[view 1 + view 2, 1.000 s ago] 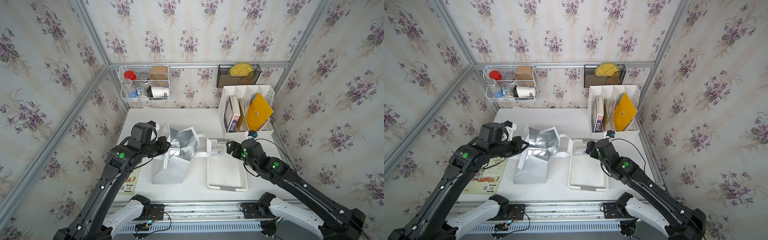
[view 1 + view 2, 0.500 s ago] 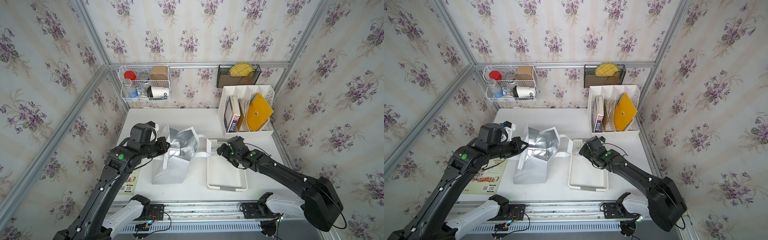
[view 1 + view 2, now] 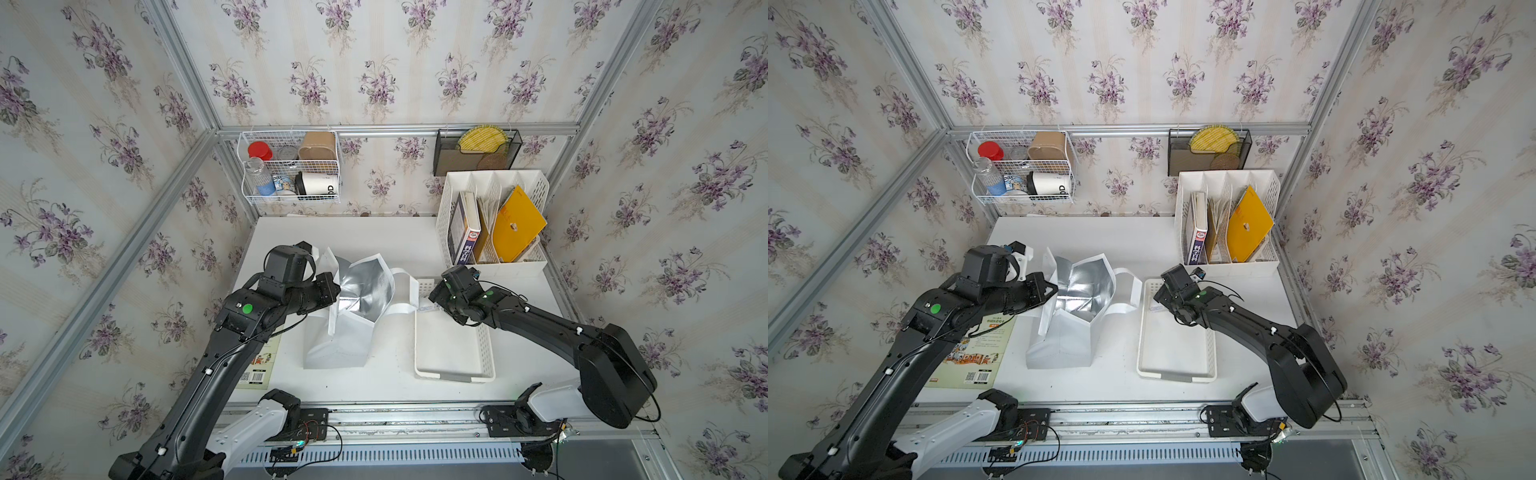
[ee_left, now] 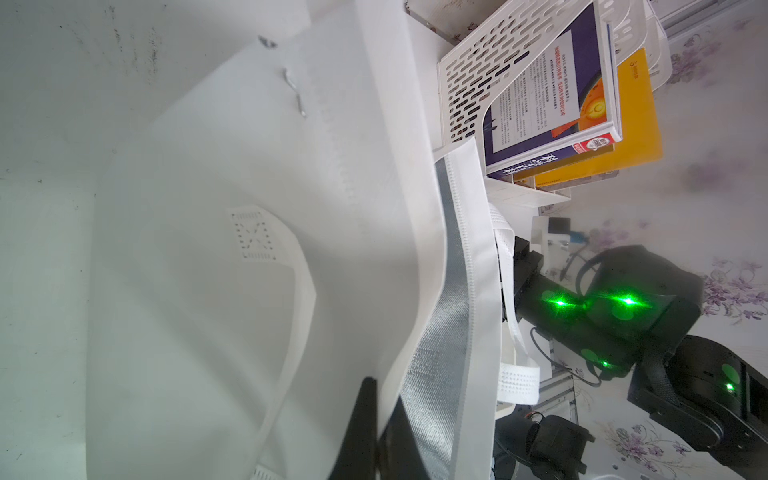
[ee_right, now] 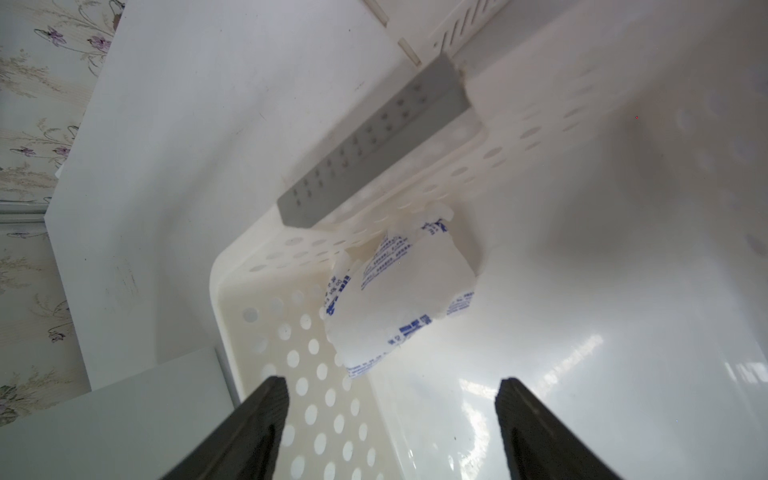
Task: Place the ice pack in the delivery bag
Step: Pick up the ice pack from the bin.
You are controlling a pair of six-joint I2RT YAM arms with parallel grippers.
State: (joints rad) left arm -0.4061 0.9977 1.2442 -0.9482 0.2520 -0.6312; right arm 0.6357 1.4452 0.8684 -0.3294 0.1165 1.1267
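The ice pack (image 5: pixel 399 299), a whitish pouch with blue print, lies in the far corner of the low white perforated tray (image 5: pixel 299 374), against its wall. In both top views the ice pack (image 3: pixel 428 308) (image 3: pixel 1156 308) peeks out beside my right gripper (image 3: pixel 435 296). My right gripper (image 5: pixel 392 384) stands open just short of the pack, not touching it. The delivery bag (image 3: pixel 349 328) (image 3: pixel 1065 332) stands upright with its silver-lined mouth open. My left gripper (image 4: pixel 384 388) is shut on the bag's rim (image 4: pixel 419 291) and holds that side out.
A white file organiser with books and a yellow folder (image 3: pixel 492 224) stands at the back right. On the back wall hang a wire basket of cups and bottles (image 3: pixel 291 166) and a black mesh holder (image 3: pixel 476 151). A picture book (image 3: pixel 971 353) lies under my left arm.
My right arm has dropped low and reached left to the tray's far end, bringing the open gripper close to the ice pack. The left gripper still grips the bag's rim.
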